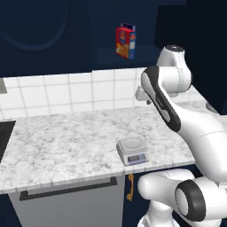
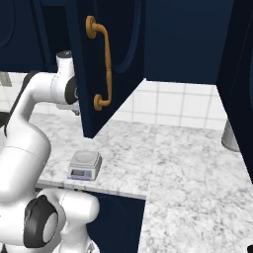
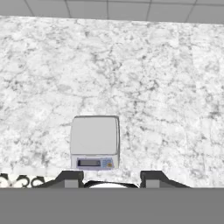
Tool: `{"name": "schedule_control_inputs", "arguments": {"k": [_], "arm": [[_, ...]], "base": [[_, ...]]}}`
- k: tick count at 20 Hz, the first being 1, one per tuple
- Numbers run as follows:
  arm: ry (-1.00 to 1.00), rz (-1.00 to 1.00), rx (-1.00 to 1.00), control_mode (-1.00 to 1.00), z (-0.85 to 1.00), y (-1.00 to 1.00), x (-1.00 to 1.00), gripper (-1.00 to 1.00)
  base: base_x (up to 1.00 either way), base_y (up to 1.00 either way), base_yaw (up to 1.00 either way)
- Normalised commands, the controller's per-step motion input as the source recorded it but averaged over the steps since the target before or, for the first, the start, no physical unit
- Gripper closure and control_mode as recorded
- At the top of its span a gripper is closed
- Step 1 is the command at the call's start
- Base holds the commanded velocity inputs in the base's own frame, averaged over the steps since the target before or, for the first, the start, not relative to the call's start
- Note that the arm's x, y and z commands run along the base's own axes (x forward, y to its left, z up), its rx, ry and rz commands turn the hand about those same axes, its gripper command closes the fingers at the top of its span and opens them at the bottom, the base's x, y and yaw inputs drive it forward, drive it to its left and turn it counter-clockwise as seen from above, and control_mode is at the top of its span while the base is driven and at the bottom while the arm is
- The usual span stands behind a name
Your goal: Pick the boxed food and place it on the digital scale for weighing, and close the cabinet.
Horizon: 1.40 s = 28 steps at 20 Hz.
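While hanging above the counter's (image 3: 144,78) near edge, gripper (image 3: 111,179) looks open and empty, tips pointing down just near of the scale (image 3: 95,140). Box (image 1: 125,41) stands upright on the open cabinet's (image 1: 133,55) shelf, well above and beyond, a little left of the wrist, long axis vertical. Calls for a high reach up and back. Open door (image 2: 106,64) with gold handle (image 2: 101,62) juts out to the right, narrowing room there; bare counter to the left.
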Motion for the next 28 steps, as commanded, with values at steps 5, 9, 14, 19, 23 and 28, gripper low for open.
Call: {"name": "schedule_control_inputs", "arguments": {"k": [5, 9, 14, 19, 23, 28], "arm": [[-0.05, 0.0, 0.0, -1.0, 0.0, 0.03, -0.17, -1.0], [-0.47, 0.02, 0.0, -1.0, 0.13, 0.31, -0.22, -1.0], [-0.47, 0.03, 0.0, -1.0, 0.49, 0.28, -0.01, -1.0], [-0.36, 0.05, 0.0, -1.0, 0.64, 0.14, 0.0, -1.0], [-0.21, 0.01, 0.0, -1.0, 0.74, 0.04, 0.0, -1.0], [-0.1, 0.0, 0.0, -1.0, 0.69, 0.0, 0.0, -1.0]], "base": [[0.0, 0.0, 0.0], [0.0, 0.0, 0.0], [0.0, 0.0, 0.0], [0.0, 0.0, 0.0], [0.0, 0.0, 0.0], [0.0, 0.0, 0.0]]}}
